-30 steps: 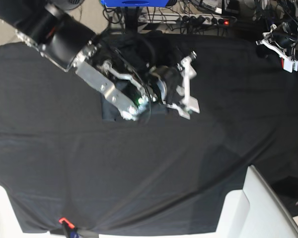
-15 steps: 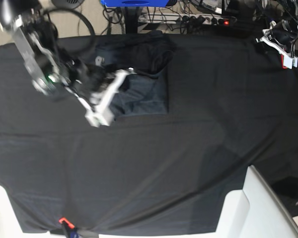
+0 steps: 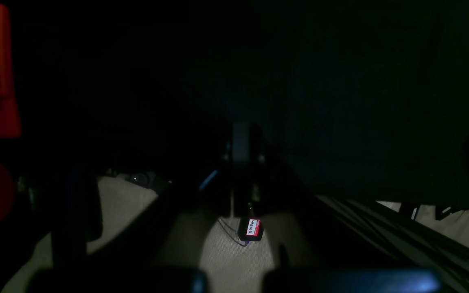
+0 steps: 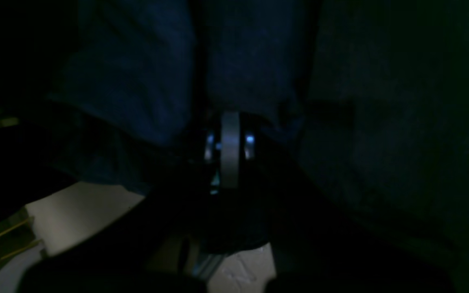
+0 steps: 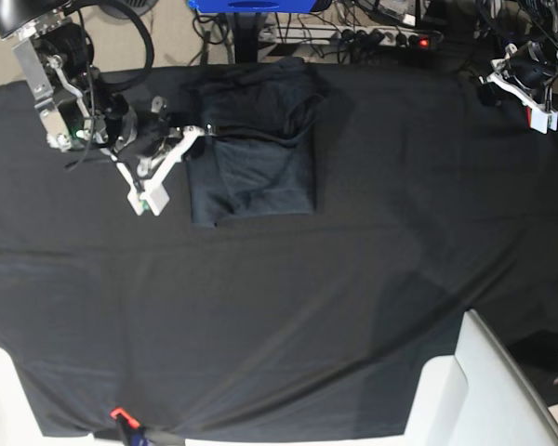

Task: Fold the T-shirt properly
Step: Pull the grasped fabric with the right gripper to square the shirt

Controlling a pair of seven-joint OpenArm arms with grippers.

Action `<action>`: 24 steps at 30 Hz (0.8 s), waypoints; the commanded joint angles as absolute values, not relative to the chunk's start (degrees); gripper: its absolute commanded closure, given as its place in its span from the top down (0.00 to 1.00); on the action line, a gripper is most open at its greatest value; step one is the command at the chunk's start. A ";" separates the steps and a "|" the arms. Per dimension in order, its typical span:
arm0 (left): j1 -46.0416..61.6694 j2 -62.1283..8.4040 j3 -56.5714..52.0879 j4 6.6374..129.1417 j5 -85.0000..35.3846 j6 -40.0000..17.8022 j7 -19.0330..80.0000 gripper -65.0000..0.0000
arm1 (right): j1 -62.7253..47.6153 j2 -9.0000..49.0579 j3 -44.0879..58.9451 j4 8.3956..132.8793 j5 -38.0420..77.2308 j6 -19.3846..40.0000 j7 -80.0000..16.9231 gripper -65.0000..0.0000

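While folded, the T-shirt [image 5: 256, 153] lies just beside the right fingers [image 5: 158, 181].

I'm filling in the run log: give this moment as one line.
dark slate-grey knit T-shirt: folded compact on black table cloth | right tool: shut, beside shirt | left tool: shut, far corner

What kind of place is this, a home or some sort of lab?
Most likely a robotics lab or test bench. A black cloth covers the work table, a power strip and loose cables run behind it, and one of two robot arms works beside a folded T-shirt.
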State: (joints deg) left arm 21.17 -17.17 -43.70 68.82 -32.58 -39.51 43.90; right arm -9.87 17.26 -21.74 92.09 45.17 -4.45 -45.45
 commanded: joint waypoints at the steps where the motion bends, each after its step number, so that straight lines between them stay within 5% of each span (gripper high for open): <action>1: 21.41 -18.24 -44.18 69.49 -33.27 -40.00 42.95 0.00 | -9.01 17.45 -21.58 92.35 45.85 -3.91 -44.88 0.01; 24: 21.93 -18.24 -44.26 69.58 -33.27 -40.00 42.95 0.00 | 7.60 4.88 -36.00 78.81 45.85 -4.35 -44.88 0.01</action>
State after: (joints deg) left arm 21.76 -17.17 -43.83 68.82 -32.53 -39.51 43.92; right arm 6.81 5.02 -36.03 78.06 44.99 -4.91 -45.28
